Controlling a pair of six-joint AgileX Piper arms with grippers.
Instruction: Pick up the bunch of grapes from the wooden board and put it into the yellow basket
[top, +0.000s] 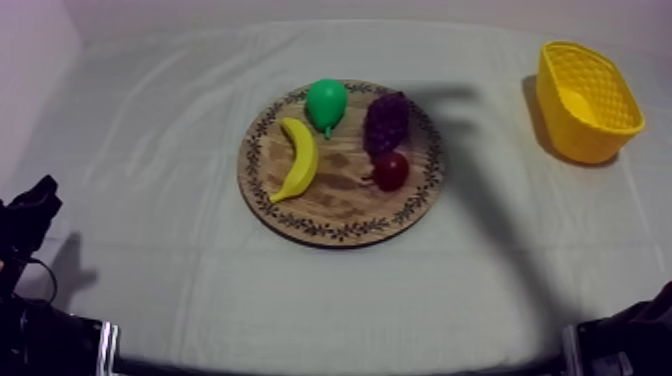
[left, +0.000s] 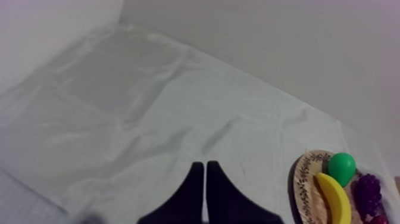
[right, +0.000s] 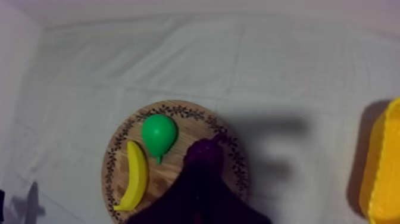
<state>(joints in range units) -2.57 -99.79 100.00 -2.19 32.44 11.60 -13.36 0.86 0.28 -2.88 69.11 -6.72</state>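
Our left gripper (left: 204, 164) hangs over the bare cloth (top: 150, 150), off to the left of the board (top: 340, 208). Its two black fingers are pressed together into a thin point, and they pinch nothing.

Our right gripper (right: 201, 180) is up over the board, and its dark tip points at the grapes (top: 386, 120). Its fingers look pressed together too, with nothing between them. The tip is dark and so are the grapes, but the tip is high above them and they do not touch.

The grapes lie on the board, on the side that is nearer to the basket (top: 588, 135). The red fruit (top: 391, 170) sits right next to them. The pear (top: 326, 103) is just beside them on the other side. The banana (top: 298, 160) lies by the pear, along the left part of the board.

The basket stands on the cloth at the far right of the table, well apart from the board.
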